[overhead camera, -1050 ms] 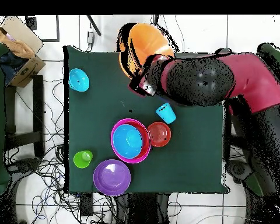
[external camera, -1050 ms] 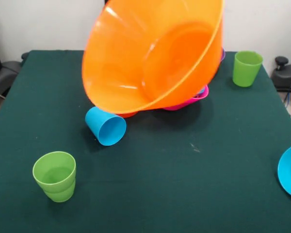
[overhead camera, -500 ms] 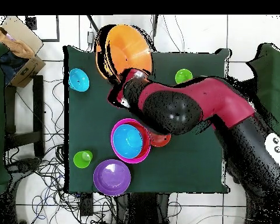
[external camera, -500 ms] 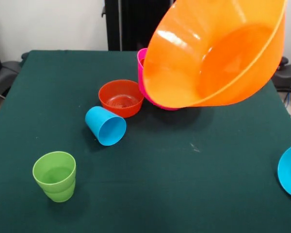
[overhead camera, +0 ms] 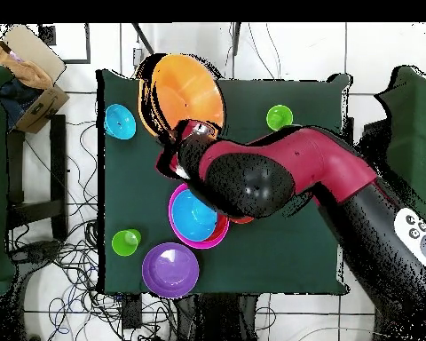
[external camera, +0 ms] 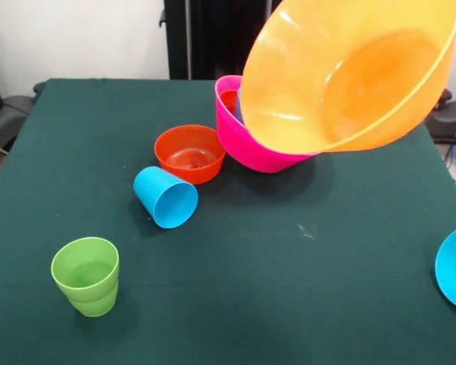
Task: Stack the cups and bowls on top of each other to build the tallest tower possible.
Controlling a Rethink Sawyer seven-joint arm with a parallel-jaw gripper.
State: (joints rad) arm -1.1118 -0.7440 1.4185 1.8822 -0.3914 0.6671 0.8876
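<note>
The large orange bowl [external camera: 357, 76] hangs tilted in the air over the table's near right, its opening turned toward the front camera. In the overhead view my gripper [overhead camera: 183, 135] meets the rim of the orange bowl [overhead camera: 185, 89] and is shut on it; the arm covers its fingers. Below it sits the tower: the pink bowl [external camera: 251, 144] with a red-orange and a blue bowl [overhead camera: 194, 216] nested inside. A small red-orange bowl [external camera: 188, 154] stands beside it. The sky blue cup [external camera: 166, 198] lies on its side. One lime green cup [external camera: 86, 275] stands upright near the front left.
A purple bowl [overhead camera: 170, 269] and a lime green cup [overhead camera: 125, 241] sit near the robot's side of the green table [external camera: 304, 304]. A small blue bowl [overhead camera: 120, 121] lies near a table edge.
The orange bowl swung from over the table's middle to the right in the front view. That uncovered the small red-orange bowl and more of the pink stack.
</note>
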